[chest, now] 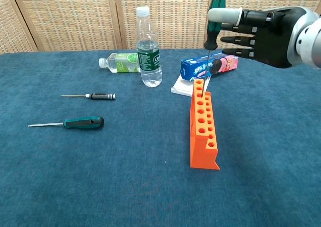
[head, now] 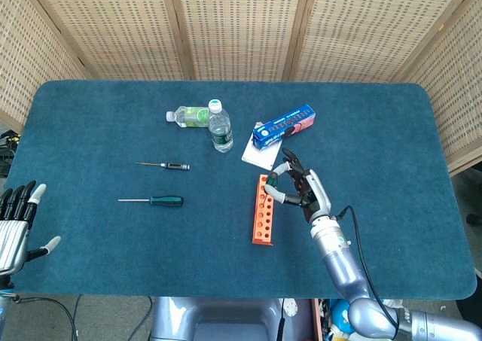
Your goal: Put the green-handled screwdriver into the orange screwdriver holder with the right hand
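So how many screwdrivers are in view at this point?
3. A green-handled screwdriver is held upright by the right hand over the orange holder; a second green-handled one and a black-handled one lie on the table's left side.

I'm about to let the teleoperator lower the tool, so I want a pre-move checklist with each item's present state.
1. Right hand holds green-handled screwdriver: ok.
2. Shaft roughly upright: ok, slight tilt.
3. Tip lined up with a hole at the far end of the orange screwdriver holder: cannot tell.
4. Holder standing on the table: ok.
5. Blue box clear of the holder: ok in the head view.
6. Left hand away at the table edge: ok.
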You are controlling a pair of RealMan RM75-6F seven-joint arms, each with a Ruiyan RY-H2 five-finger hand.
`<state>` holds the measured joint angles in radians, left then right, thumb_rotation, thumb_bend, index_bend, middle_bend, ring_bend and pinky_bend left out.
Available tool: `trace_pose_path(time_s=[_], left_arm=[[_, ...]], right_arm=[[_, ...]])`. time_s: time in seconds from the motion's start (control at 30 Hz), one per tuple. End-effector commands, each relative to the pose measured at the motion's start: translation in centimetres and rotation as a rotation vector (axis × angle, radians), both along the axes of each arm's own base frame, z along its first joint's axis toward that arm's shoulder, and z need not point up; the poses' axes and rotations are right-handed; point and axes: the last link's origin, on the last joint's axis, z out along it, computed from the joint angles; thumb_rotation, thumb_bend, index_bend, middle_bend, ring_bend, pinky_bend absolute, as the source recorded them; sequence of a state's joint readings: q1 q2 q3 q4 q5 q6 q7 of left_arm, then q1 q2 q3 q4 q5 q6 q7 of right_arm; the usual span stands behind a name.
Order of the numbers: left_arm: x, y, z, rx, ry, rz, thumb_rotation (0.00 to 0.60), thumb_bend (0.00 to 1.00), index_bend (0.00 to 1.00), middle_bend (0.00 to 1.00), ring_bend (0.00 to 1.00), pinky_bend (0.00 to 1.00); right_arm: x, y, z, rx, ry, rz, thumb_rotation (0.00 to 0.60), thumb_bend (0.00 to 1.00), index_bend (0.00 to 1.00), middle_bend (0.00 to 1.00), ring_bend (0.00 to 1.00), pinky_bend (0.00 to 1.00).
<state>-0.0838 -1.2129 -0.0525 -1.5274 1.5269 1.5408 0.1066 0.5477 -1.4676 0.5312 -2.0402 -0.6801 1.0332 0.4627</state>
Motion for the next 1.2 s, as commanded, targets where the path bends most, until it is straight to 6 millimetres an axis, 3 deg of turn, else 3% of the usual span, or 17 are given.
trace_pose_path(time_s=[0.03, 1.2], left_arm=[[0.0, 0.0, 0.0, 0.0, 0.0, 0.0, 0.6, 0.0, 0.0, 0.0, 0.0, 0.0], [0.1, -0.1, -0.2, -0.009, -0.001, -0.009, 0.6, 0.0, 0.0, 0.0, 0.0, 0.0]], right_arm=[[0.0, 0.0, -0.1, 0.002, 0.0, 0.0, 0.6, 0.22, 0.65, 0.03, 0.0, 0.0], [-1.5, 0.0, -1.9, 0.034, 0.011, -0.02, 0.6, 0.22, 0.65, 0.03, 0.0, 0.0]])
